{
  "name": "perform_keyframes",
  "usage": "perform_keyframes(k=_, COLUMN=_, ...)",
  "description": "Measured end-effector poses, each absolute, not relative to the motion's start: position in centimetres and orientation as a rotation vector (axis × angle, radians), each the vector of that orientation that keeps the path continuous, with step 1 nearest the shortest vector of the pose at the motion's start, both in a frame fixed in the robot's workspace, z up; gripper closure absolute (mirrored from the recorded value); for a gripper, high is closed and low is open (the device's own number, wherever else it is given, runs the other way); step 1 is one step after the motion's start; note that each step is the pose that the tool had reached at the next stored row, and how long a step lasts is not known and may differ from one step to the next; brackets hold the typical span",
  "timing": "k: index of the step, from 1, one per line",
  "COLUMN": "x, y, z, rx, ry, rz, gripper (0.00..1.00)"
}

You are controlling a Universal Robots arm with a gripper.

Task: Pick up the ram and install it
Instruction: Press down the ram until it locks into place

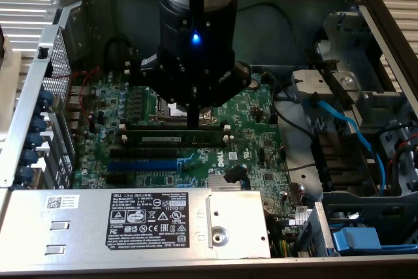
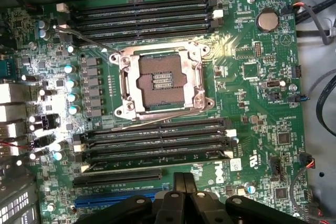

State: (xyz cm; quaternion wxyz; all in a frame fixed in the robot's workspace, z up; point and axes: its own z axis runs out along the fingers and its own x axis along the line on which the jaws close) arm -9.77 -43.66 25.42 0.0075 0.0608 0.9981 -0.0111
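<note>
The claw (image 1: 194, 122) is clenched, fingers pressed together, empty, its tip touching or just above the ram (image 1: 175, 139). The ram sits seated in a black memory slot at 6 o'clock of the CPU socket (image 1: 189, 110) on the green motherboard (image 1: 255, 129).

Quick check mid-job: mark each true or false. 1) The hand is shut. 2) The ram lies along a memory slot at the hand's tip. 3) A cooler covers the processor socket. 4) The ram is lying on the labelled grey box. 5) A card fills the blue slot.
1) True: the hand has its fingers together.
2) True: the ram lies along a memory slot, right at the hand's tip.
3) False: the processor socket is bare.
4) False: the ram is at the memory slot on the board.
5) False: the blue slot is empty.
</note>
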Motion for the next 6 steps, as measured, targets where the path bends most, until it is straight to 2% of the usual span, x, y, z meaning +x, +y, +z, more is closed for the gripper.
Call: perform_keyframes(k=6, x=-9.77, y=-43.67, z=25.42, rx=0.19, ry=3.12, rz=-0.035, gripper=0.9)
